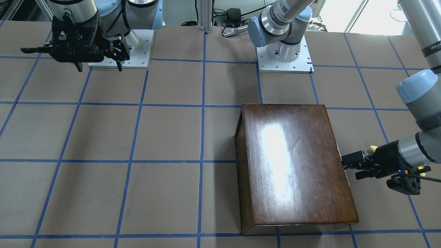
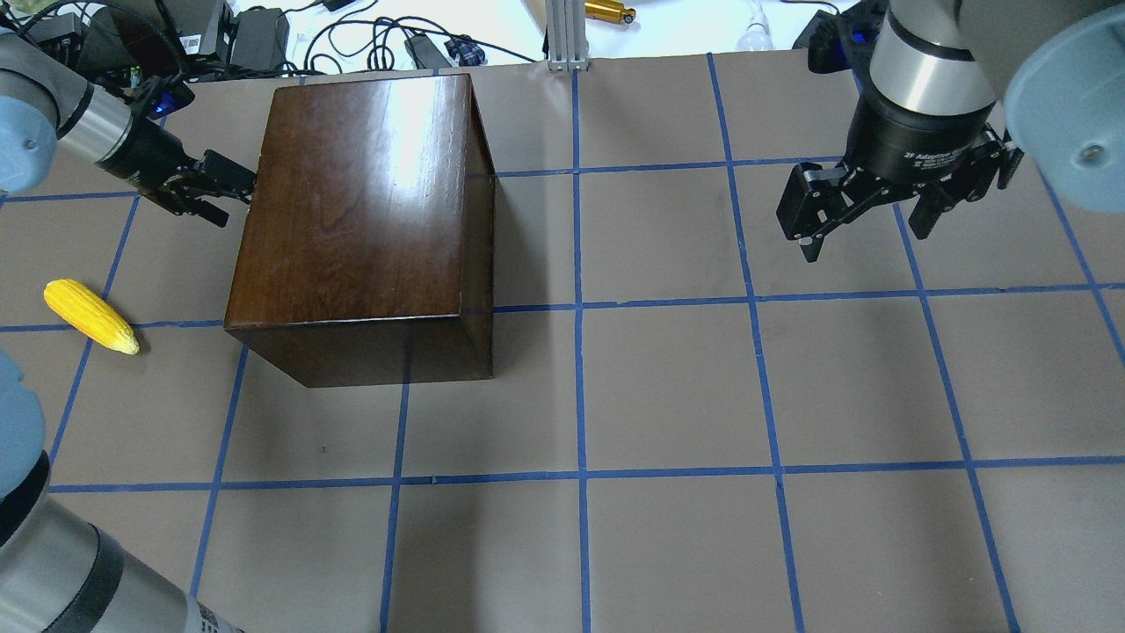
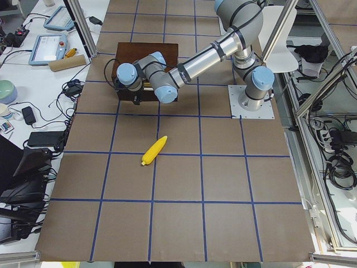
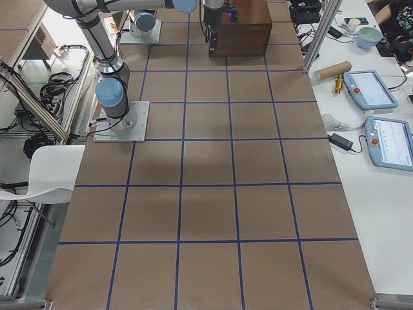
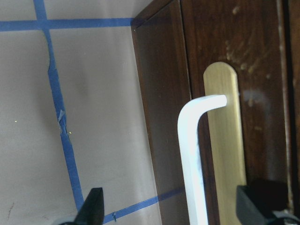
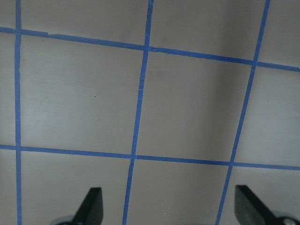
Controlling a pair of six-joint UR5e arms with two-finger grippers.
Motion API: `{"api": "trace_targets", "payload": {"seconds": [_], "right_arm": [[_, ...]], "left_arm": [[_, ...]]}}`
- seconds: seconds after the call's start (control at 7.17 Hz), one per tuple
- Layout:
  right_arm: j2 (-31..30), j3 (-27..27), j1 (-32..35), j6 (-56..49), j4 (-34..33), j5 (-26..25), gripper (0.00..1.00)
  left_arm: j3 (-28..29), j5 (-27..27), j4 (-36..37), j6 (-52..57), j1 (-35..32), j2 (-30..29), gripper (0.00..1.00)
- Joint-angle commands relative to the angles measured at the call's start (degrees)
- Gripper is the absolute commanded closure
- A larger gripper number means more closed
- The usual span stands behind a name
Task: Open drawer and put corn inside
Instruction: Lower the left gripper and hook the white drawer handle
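the left gripper (image 2: 228, 192) sits open with its fingers either side of the shut drawer's (image 5: 262, 70) pull (image 5: 192, 154), the corn (image 2: 90, 316) lies on the table (image 2: 668, 387) near the box (image 2: 360, 193), and the right gripper (image 2: 866, 236) hovers open, well apart.

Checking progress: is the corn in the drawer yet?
No, the corn lies bare on the table beside the dark box.

Silver tubes and pale blue joint caps on my left arm (image 3: 201, 57) and right arm (image 2: 918, 57); right gripper (image 2: 864, 239) black, white lettering.
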Motion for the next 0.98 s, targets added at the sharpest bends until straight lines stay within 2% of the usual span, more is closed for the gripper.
{"api": "trace_targets", "payload": {"seconds": [0.0,0.84], "right_arm": [[0.05,0.0,0.0,0.0,0.0,-0.02,0.0],[-0.04,0.0,0.0,0.0,0.0,0.06,0.0]], "left_arm": [[-0.23,-0.03,0.14,-0.17,-0.03,-0.96,0.0],[-0.05,0.23,0.14,-0.17,0.23,-1.92,0.0]]}}
